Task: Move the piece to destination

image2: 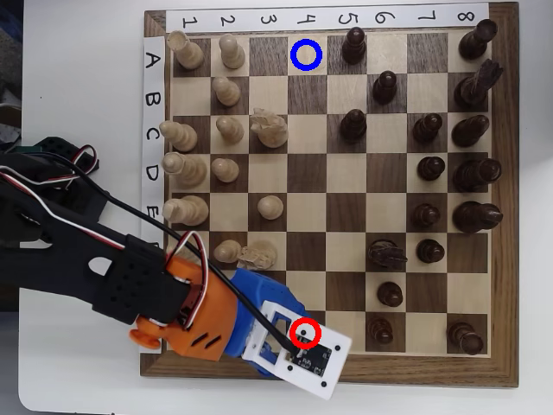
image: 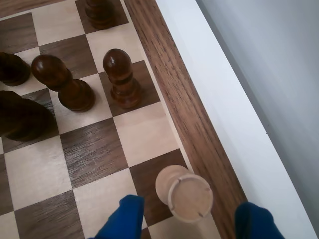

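Observation:
In the wrist view, the piece, pale tan wood with a round top, stands on a dark square by the board's edge. My gripper is open. Its blue fingers stand on either side of the piece with gaps showing on both sides. In the overhead view the arm and its white camera mount cover the board's lower edge and hide both the piece and the fingers. A red ring is drawn there. The destination, a light square with a blue ring, lies empty in the top row.
Dark pawns stand close ahead of the gripper, and the board's wooden border runs along the right. In the overhead view, several pale pieces fill the left columns and dark ones the right.

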Available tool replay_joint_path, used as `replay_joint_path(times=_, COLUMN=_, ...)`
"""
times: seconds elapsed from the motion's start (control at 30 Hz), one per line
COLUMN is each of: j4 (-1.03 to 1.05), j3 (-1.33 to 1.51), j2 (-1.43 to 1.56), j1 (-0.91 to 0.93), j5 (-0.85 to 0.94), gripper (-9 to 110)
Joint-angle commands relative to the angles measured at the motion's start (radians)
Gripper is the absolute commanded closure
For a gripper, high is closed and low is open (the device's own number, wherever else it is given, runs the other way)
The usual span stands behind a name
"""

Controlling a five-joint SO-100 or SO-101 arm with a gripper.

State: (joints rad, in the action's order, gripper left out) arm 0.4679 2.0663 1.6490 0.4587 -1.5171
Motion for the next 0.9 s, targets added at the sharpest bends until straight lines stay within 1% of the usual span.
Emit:
replay_joint_path(times=0.0, j4=-0.078, j3=-0.19, j2=-0.006, j1=0.032, j5=-0.006, gripper=78)
replay_joint_path(times=0.87, j4=-0.121, j3=-0.235, j2=-0.075, j1=0.04, j5=-0.002, gripper=79)
